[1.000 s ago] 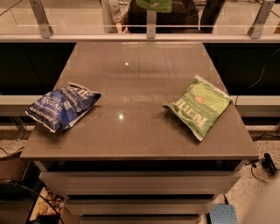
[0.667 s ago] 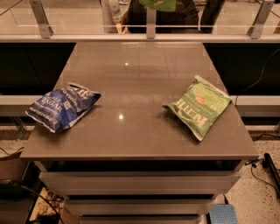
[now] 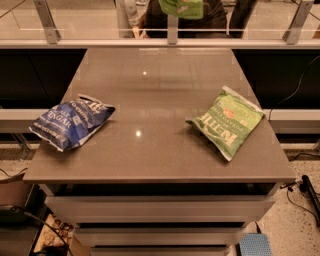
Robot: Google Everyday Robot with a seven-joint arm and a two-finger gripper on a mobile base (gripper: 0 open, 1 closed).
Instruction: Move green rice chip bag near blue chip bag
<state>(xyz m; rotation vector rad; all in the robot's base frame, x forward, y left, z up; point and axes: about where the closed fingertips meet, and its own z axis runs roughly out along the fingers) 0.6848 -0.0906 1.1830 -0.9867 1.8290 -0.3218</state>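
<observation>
table top (image 3: 165, 95): smooth, grey-brown, half-glossy with light glints
blue chip bag (image 3: 70, 122): crinkled, shiny film
Kettle bag (image 3: 227, 122): flatter, duller film
green rice chip bag (image 3: 181, 7): bright glossy film
rail posts (image 3: 46, 21): brushed metal
gripper: out of view

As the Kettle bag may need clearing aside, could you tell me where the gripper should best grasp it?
I would pinch the light green Kettle bag across its shorter width at the middle, coming straight down: it lies flat and slanted on the table, so no edge stands up. The gripper is out of view.
</observation>
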